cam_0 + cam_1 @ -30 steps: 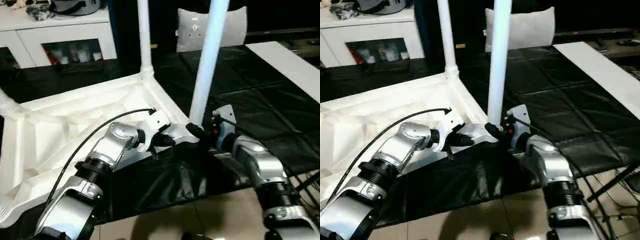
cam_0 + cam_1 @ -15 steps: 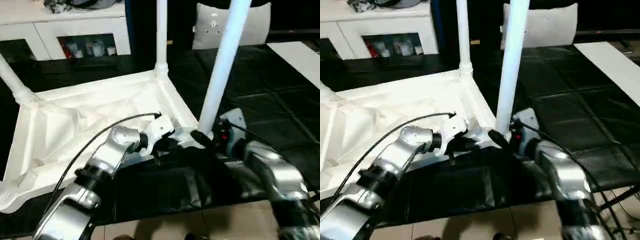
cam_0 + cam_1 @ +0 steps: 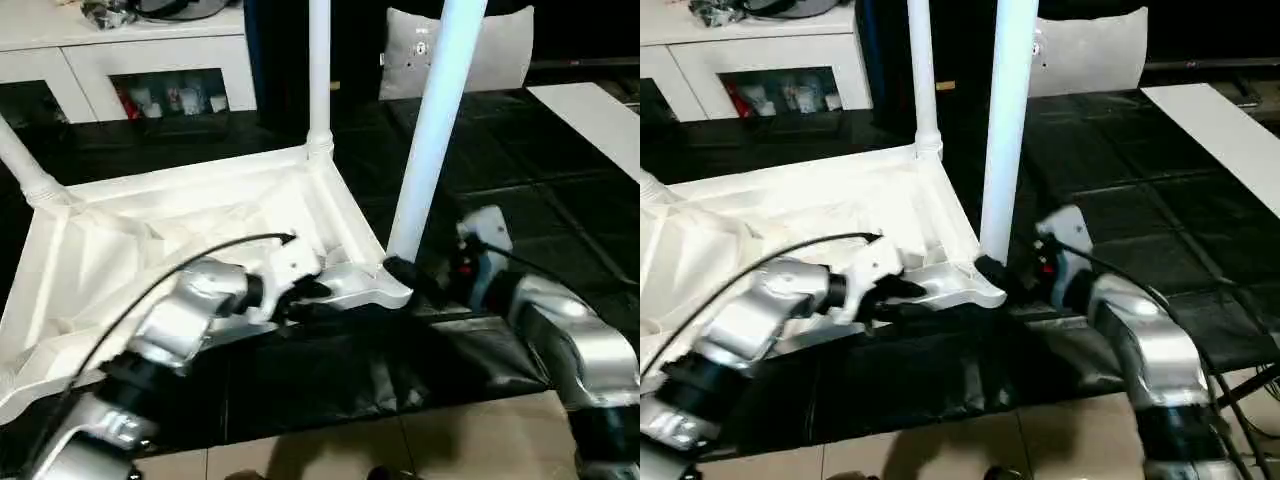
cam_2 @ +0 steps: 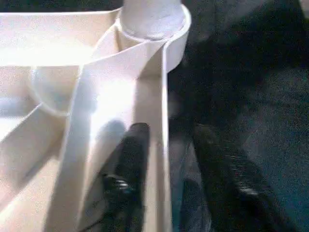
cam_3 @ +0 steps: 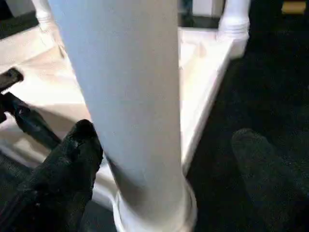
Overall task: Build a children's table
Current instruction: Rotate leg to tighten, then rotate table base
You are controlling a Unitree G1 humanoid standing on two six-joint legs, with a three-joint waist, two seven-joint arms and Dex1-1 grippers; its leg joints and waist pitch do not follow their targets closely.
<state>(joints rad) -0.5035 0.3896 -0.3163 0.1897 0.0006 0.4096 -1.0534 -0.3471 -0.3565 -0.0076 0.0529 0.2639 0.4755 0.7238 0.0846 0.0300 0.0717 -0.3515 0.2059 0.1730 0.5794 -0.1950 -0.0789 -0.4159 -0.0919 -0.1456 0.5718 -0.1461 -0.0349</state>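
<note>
Head views: the children's table is laid upside down on a black quilted mat, ribbed underside up. Three legs are seen standing upright in corner sockets: the near leg at the corner closest to the robot, a far leg at the next corner behind it, and a third leg at the corner across the top from the far leg.

Relative to the near leg's socket: the left gripper is set just beside it, at the table's near rim. In the left wrist view, one finger is placed inside the rim wall and the other outside it over the mat, the jaws parted astride the wall and not pressed onto it. The right gripper is placed at the foot of the near leg, on the side away from the left gripper. In the right wrist view its fingers are spread wide on either side of the leg; one pad lies close against it, the other stands well clear, so the leg is not clamped.

Beyond the far leg a white pillow is propped upright. A white cabinet with glass doors is seen behind the third leg's corner. A pale board lies on the mat, well apart from the near leg.
</note>
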